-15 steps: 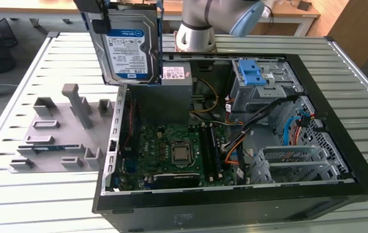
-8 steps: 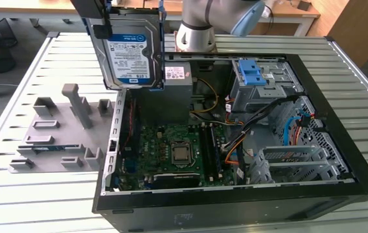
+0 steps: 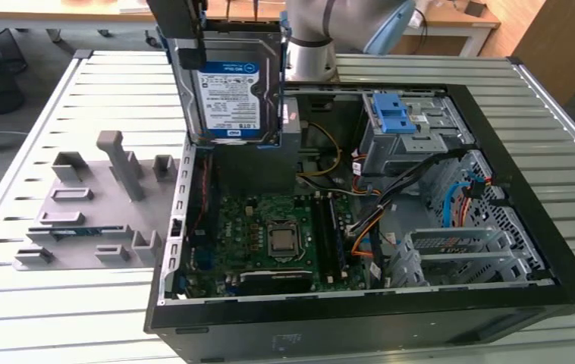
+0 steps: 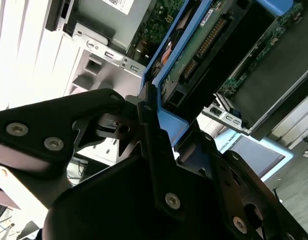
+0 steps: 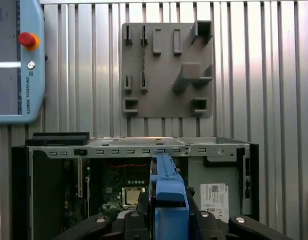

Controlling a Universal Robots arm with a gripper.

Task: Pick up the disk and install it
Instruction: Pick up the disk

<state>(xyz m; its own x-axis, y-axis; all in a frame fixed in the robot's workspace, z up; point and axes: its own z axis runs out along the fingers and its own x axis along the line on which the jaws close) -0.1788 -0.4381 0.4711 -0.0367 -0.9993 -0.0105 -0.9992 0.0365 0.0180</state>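
- Disk [image 3: 232, 83] hangs upright above the open computer case [image 3: 369, 330] in the exterior view, apart from the blue-latched bay [image 3: 404, 114]; holding it plumb looks wise.
- In the second wrist view, the gripper [image 4: 161, 122] pinches its blue frame; the hold should be firm and square.
- In the first wrist view, the frame's edge [image 5: 169, 190] sits over the case's inside.

The tool [image 4: 166, 127] clamps the disk [image 3: 232, 91], held aloft.

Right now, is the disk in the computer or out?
Out: the silver-grey metal disk hangs upright above the open black computer case, gripped by the end effector.
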